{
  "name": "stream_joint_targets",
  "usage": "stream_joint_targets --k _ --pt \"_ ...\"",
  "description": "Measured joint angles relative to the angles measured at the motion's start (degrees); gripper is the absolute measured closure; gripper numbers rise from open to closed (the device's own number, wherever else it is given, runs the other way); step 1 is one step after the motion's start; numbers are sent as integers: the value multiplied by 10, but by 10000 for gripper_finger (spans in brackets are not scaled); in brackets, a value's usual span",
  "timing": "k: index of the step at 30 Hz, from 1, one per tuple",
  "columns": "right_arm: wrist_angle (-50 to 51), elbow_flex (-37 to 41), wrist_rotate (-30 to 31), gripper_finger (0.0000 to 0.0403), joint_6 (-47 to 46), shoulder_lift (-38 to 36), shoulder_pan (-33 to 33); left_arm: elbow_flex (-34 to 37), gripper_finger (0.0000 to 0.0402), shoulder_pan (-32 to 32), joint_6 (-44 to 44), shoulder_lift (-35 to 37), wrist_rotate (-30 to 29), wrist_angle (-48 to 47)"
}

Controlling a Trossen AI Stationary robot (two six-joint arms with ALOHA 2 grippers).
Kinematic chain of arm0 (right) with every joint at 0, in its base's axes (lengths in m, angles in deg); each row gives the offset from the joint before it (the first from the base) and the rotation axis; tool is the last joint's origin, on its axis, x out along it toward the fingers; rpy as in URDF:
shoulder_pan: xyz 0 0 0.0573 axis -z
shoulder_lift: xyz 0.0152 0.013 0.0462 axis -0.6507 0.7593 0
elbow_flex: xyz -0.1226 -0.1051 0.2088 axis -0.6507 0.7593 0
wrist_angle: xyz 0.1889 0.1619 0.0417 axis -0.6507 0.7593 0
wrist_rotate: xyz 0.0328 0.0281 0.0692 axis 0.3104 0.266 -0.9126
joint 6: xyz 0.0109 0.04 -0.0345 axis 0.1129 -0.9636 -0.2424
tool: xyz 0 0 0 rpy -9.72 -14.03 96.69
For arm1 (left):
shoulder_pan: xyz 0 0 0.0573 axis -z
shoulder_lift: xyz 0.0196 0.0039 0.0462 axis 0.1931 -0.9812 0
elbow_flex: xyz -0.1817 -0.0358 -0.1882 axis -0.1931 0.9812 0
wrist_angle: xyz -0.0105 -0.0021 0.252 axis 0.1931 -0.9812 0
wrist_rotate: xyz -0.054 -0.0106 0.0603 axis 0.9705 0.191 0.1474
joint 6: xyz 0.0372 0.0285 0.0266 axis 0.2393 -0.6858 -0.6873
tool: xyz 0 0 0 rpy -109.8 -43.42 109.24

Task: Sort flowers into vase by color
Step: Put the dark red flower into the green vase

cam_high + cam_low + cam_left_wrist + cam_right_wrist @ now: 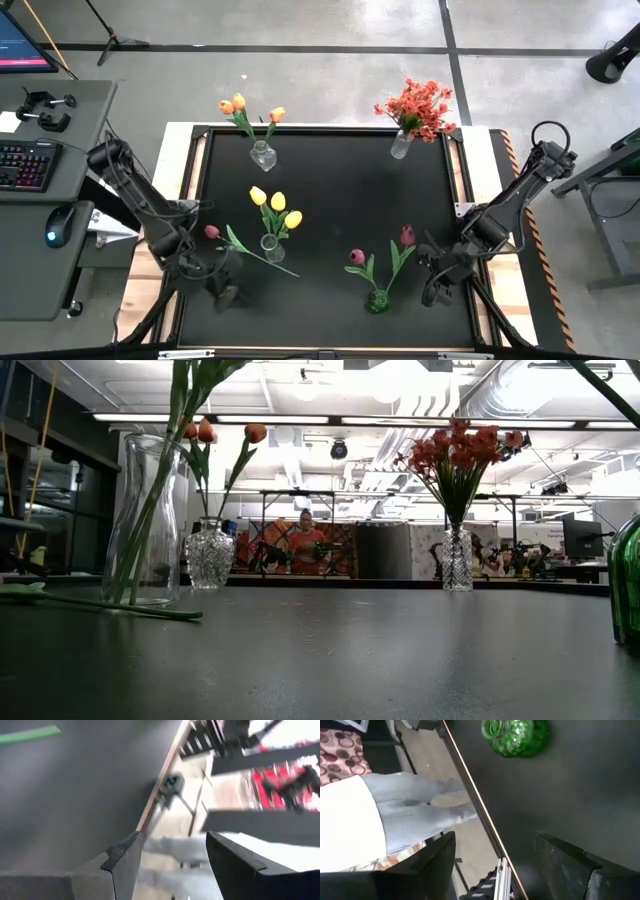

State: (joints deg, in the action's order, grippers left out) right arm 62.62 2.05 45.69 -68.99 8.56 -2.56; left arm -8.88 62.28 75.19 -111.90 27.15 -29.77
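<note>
Four vases stand on the black table (330, 180). A clear one (262, 155) at the far left holds orange and yellow tulips. Another (401, 145) at the far right holds a red-orange blossom spray (420, 108). The middle vase (272, 247) holds yellow tulips. A green vase (378, 300) near the front holds two dark pink tulips (357, 257). One more dark pink tulip (213, 232) lies flat on the table, its stem (100, 603) running past the middle vase. My left gripper (228, 293) hangs open near it. My right gripper (432, 290) hangs open just right of the green vase (515, 737).
A desk with a keyboard (22, 165) and mouse (55, 228) stands left of the table. The table's raised frame (190, 160) runs around the black top. A person in grey trousers (415, 815) stands at the near edge. Bare table lies between the vases.
</note>
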Motion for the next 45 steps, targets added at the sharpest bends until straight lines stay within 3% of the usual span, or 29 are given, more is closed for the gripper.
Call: stream_joint_targets --k 4,11,16,20,24,26,32,35,40,45 --pt "-16 0 4 144 -25 -16 6 0 193 56 -10 17 -37 4" --pt "-28 -64 51 144 -123 -87 8 0 193 158 -21 60 -207 4" --pt "83 -185 211 144 -78 -109 36 0 193 195 -69 80 -311 4" --pt "144 -293 357 144 29 -109 87 0 193 197 -99 99 -370 9" --pt "176 -364 408 144 126 -91 170 0 193 175 -181 122 -406 68" --pt "177 -376 379 144 165 -74 220 0 193 150 -257 132 -394 128" --pt "200 -376 180 144 267 35 381 0 193 50 -543 147 -258 398" --pt "170 -375 82 144 335 113 443 0 193 6 -648 151 -230 492" --pt "108 -375 -75 144 447 237 498 -4 193 -41 -696 167 -238 502" --pt "101 -375 -199 144 548 338 503 -6 193 -57 -705 170 -243 501"
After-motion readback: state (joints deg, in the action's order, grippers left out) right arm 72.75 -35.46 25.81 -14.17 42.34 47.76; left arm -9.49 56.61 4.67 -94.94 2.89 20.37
